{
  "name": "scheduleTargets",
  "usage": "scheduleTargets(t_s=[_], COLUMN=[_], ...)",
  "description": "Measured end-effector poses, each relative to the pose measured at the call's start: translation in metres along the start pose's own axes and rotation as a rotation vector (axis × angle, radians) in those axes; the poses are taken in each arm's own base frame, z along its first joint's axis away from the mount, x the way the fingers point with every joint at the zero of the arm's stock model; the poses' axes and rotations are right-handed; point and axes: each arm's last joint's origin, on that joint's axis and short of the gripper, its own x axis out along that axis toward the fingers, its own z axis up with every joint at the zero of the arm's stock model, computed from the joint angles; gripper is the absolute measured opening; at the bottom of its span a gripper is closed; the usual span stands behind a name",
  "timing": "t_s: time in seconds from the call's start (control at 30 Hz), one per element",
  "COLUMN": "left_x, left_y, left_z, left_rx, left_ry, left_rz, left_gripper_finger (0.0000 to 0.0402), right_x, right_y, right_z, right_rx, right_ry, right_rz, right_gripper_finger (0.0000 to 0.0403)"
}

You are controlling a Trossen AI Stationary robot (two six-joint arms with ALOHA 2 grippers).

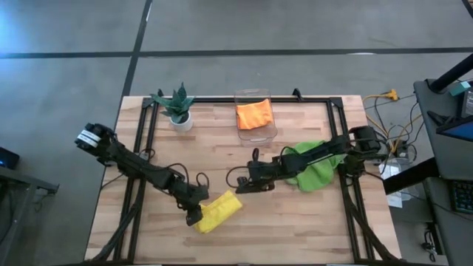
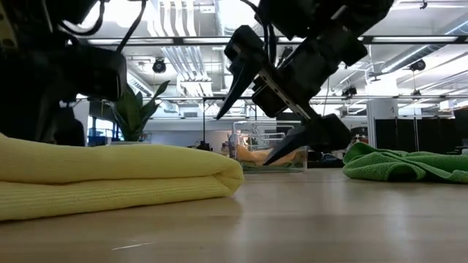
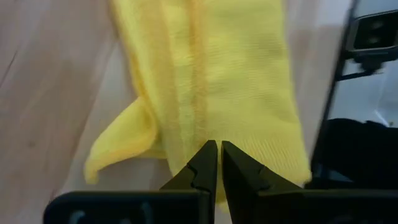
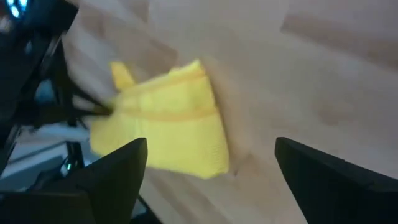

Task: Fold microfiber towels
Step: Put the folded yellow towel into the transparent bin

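left gripper [image 3: 219, 163]: fingers pressed together, tips on folded yellow towel [image 1: 219, 210] edge | right gripper [image 4: 208, 168]: fingers spread wide, empty, yellow towel just ahead | green towel [image 1: 314, 168] behind right gripper, under arm

No legible text, label, brand, number or sign is found in any of the four views.
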Motion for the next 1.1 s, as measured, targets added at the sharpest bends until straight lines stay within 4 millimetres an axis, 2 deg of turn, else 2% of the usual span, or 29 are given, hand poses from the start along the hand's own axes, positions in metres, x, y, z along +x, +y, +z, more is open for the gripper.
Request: scheduleTargets(t_s=[0.2, 0.33, 0.53, 0.73, 0.93, 1.1], left_x=[0.013, 0.017, 0.016, 0.016, 0.017, 0.017], left_y=[0.004, 0.005, 0.005, 0.006, 0.007, 0.008], left_z=[0.001, 0.001, 0.001, 0.001, 0.001, 0.000], left_rx=[-0.023, -0.032, -0.039, -0.056, -0.058, -0.059], left_ry=[0.012, 0.023, 0.021, 0.019, 0.020, 0.021], left_rz=[0.005, 0.020, 0.020, 0.024, 0.027, 0.030], left_gripper_finger=[0.0008, 0.0008, 0.0008, 0.0008, 0.0008, 0.0008], right_x=[0.036, 0.060, 0.084, 0.092, 0.085, 0.085], right_y=[-0.003, 0.008, 0.028, 0.038, 0.039, 0.038], right_z=[0.001, 0.005, 0.006, 0.000, -0.001, -0.002], right_rx=[-0.008, -0.048, -0.102, -0.214, -0.228, -0.227], right_ry=[0.097, 0.146, 0.209, 0.271, 0.273, 0.273], right_rz=[0.011, 0.052, 0.098, 0.134, 0.141, 0.134], right_gripper_finger=[0.0341, 0.0338, 0.0336, 0.0320, 0.0292, 0.0286])
